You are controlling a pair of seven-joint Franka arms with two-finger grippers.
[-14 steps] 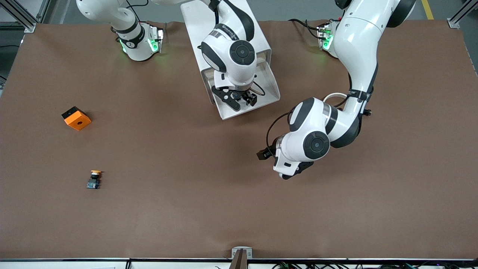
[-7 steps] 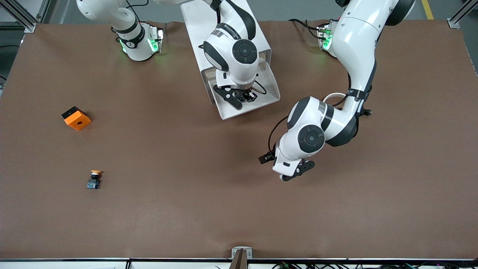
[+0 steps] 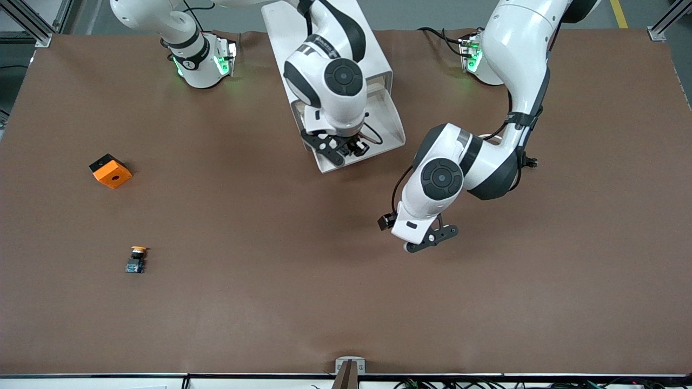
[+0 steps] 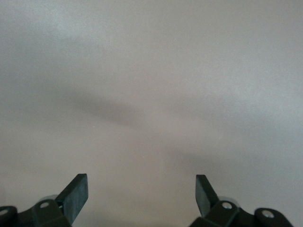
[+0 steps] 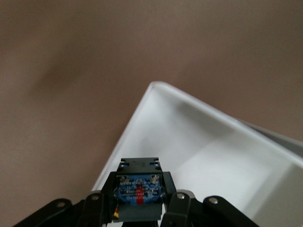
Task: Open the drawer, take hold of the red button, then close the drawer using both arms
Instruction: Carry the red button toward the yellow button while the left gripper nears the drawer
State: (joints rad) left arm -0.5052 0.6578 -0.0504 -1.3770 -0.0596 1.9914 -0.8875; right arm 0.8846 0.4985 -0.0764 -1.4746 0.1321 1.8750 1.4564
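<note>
The cabinet (image 3: pixel 324 32) stands between the two arm bases, and its drawer (image 3: pixel 392 127) sticks out open toward the front camera. The right gripper (image 3: pixel 346 148) hangs over the drawer's front corner with the button (image 5: pixel 138 189) clamped between its fingers. The left gripper (image 3: pixel 427 240) hovers over bare table (image 3: pixel 486 302) toward the left arm's end, its fingers (image 4: pixel 75 194) spread apart. Toward the right arm's end, a cube (image 3: pixel 110 170) sits on the table, and a second button (image 3: pixel 136 260) lies nearer the front camera than the cube, well apart from it.
</note>
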